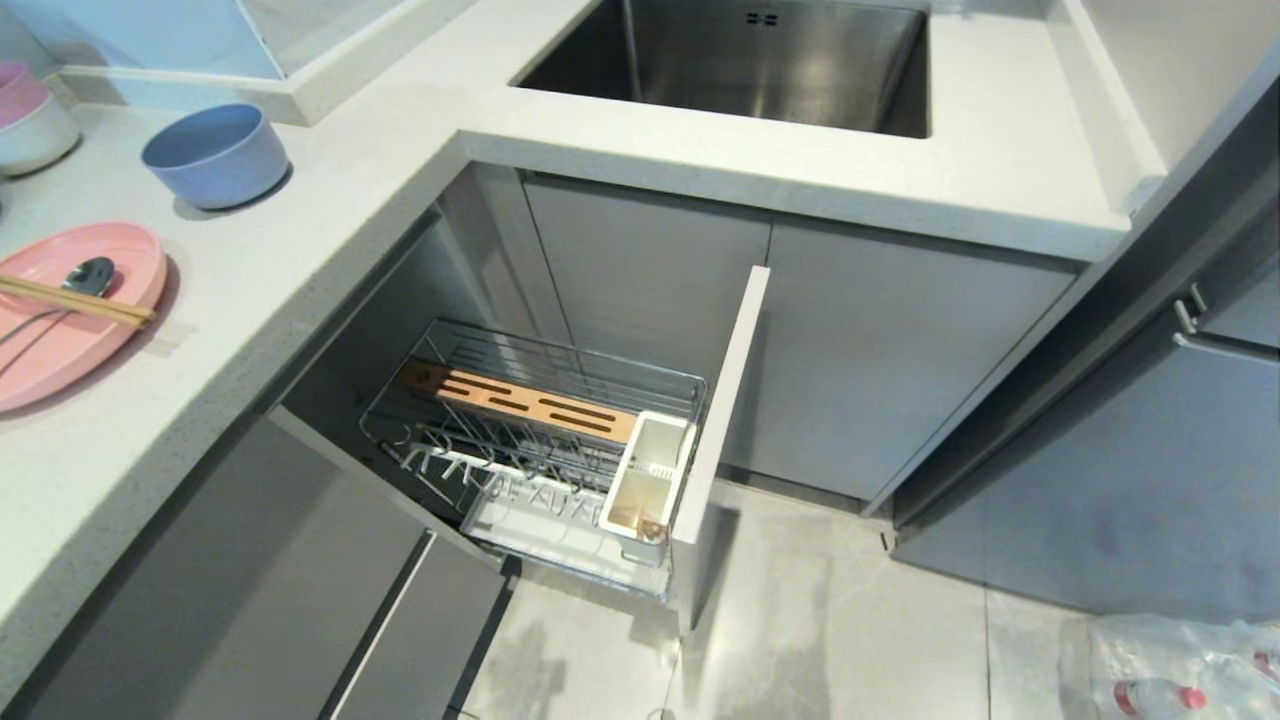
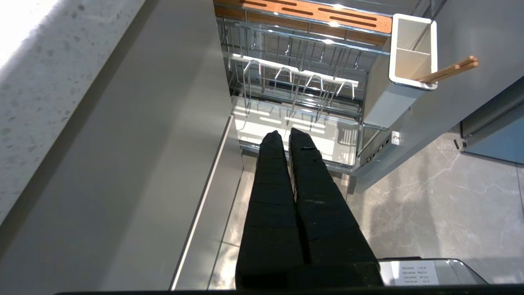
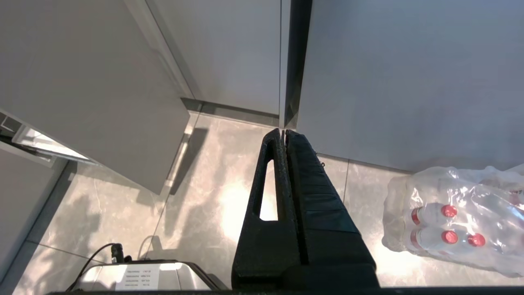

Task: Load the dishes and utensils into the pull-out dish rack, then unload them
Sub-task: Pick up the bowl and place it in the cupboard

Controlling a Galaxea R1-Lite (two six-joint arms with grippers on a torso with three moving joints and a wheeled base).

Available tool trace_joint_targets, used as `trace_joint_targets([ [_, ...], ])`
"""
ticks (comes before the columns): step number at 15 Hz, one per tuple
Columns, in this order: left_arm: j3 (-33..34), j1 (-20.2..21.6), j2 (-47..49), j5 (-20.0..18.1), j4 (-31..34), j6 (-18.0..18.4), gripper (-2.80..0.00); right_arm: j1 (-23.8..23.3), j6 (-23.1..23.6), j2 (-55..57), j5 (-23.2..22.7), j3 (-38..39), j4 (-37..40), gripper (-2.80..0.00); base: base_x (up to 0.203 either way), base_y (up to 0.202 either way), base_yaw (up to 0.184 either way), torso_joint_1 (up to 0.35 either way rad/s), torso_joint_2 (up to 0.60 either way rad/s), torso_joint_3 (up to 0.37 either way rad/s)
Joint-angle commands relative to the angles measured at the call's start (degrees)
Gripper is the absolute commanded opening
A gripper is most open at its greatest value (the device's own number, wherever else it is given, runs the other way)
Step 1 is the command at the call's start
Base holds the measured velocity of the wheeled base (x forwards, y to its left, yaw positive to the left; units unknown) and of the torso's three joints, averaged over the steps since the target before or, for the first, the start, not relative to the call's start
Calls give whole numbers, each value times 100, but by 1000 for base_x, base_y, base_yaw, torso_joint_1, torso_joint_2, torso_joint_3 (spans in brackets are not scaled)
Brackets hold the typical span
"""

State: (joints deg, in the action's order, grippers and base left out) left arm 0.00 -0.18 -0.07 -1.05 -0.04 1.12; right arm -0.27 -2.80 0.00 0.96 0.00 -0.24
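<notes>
On the tabletop at the far left of the head view sit nearly all the things to be loaded: the pink plate (image 1: 70, 310), with the chopsticks (image 1: 80, 300) lying across it and the grey spoon (image 1: 75, 285) resting in it, and the blue bowl (image 1: 215, 155) standing apart, farther back toward the wall. Beyond them, at the left edge, the stacked pink-over-white bowls (image 1: 30, 120) are just in view.

Below the tabletop's corner the pull-out dish rack (image 1: 540, 440) stands drawn out over the floor, its grey front panel (image 1: 722, 400) to the right. Its wire slots hold no dishes, and the wooden strip (image 1: 520, 400) is bare. The white caddy (image 1: 645, 485) at the near right end is not empty, though: the left wrist view shows a pair of wooden sticks (image 2: 448, 71) leaning out of it. Whether they count as part of the load cannot be told.

Neither arm shows in the head view. The left tool (image 2: 286, 139) hangs low beside the cabinet front, pointing at the rack's clear drip tray (image 2: 294, 123), its fingers pressed together on nothing. The right tool (image 3: 283, 135) hangs over the floor near a wrapped pack of bottles (image 3: 454, 217), likewise closed and empty.

By my reading, loading has barely begun: plate, bowl, spoon and the chopsticks on the plate all wait to go in, and the whole unloading lies ahead.
</notes>
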Motion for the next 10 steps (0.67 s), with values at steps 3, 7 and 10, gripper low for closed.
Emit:
trace_joint_targets([
  [3,0,1,-10,-1,4,-7,-280,0,-1,9,0,0,-2,-280,0,0,0,0,2,-26],
  [7,2,1,-10,-1,4,-7,-280,1,-1,9,0,0,-2,-280,0,0,0,0,0,0],
  [10,9,1,-10,-1,4,21,-280,0,-1,9,0,0,-2,-280,0,0,0,0,0,0],
])
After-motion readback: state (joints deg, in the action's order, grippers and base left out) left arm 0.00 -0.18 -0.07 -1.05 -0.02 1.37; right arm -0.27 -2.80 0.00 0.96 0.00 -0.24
